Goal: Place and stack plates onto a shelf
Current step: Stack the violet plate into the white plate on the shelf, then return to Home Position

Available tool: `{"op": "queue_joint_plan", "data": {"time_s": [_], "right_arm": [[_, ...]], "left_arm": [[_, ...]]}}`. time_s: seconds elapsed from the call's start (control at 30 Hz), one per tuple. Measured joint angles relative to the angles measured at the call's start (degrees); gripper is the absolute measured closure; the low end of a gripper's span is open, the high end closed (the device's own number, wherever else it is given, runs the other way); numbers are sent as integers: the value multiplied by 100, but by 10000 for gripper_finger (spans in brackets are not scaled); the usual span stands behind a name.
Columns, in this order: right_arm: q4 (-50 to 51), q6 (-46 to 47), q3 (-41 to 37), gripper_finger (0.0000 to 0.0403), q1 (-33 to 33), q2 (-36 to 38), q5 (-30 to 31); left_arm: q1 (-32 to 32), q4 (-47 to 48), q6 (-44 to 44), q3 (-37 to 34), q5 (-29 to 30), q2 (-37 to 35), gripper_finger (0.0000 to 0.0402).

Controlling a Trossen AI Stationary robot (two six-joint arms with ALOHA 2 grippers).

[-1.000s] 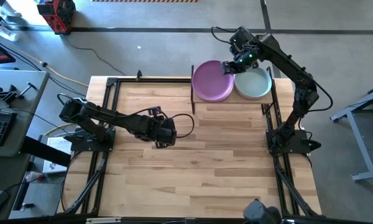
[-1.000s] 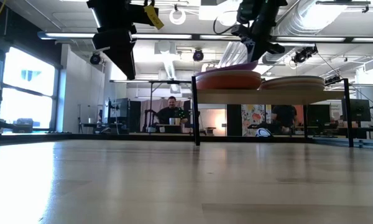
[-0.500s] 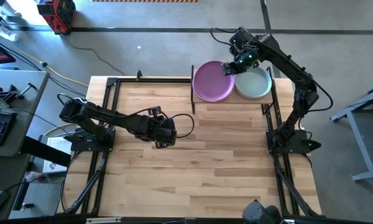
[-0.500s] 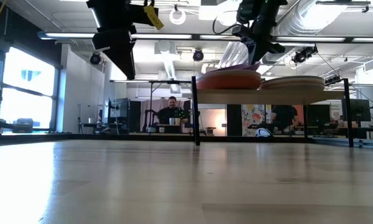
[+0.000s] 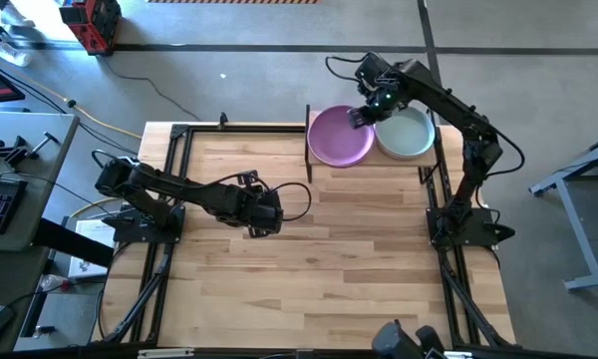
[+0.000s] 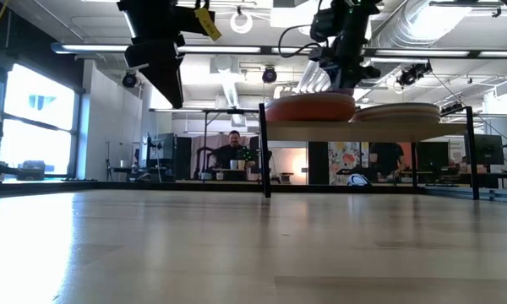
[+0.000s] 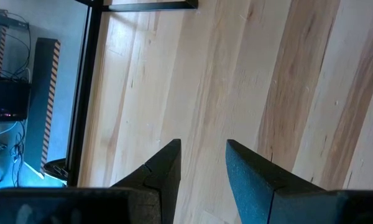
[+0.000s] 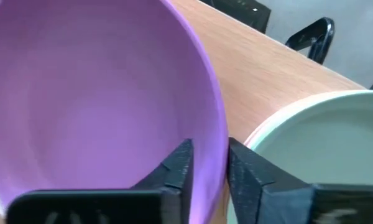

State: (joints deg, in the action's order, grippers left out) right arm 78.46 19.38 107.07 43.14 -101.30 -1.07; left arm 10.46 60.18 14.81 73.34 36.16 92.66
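Two stacks of plates on the shelf at the far right corner of the bench. Purple plate topping the left stack, pale green plate topping the right one, rims just beside each other. From the low view, an orange-red plate showing under the purple one, cream plates in the right stack, the shelf board raised on thin black posts.

Right claw reaching over the far right edge of the purple plate, near the gap between the two stacks. In the right wrist view, fingers slightly apart, straddling the purple plate's rim, one finger inside the dish, the other outside it; hard to tell whether still pinching the rim or just off it. Pale green plate close beside, bare shelf board showing beyond.

Left claw hovering over the bare middle-left of the bench, well apart from the shelf. Fingers parted, nothing between them, only bench planks below.

A person seated in the room beyond the bench, seen from the low view.
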Motion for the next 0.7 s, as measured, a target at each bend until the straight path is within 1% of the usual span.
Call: {"op": "queue_joint_plan", "data": {"time_s": [0.1,0.2,0.43,0.57,0.7], "right_arm": [[-48,2,0,315,2,9,22],[-55,2,0,306,5,16,61],[-3,-30,43,304,74,42,68],[32,-181,187,304,74,69,-138],[85,-450,269,304,-52,220,-389]], "left_arm": [[0,0,-15,0,0,0,284],[0,-2,-133,0,0,0,284],[0,-4,-142,0,0,0,284],[1,-2,-157,-15,1,0,284],[0,24,-295,-293,4,0,284]]}}
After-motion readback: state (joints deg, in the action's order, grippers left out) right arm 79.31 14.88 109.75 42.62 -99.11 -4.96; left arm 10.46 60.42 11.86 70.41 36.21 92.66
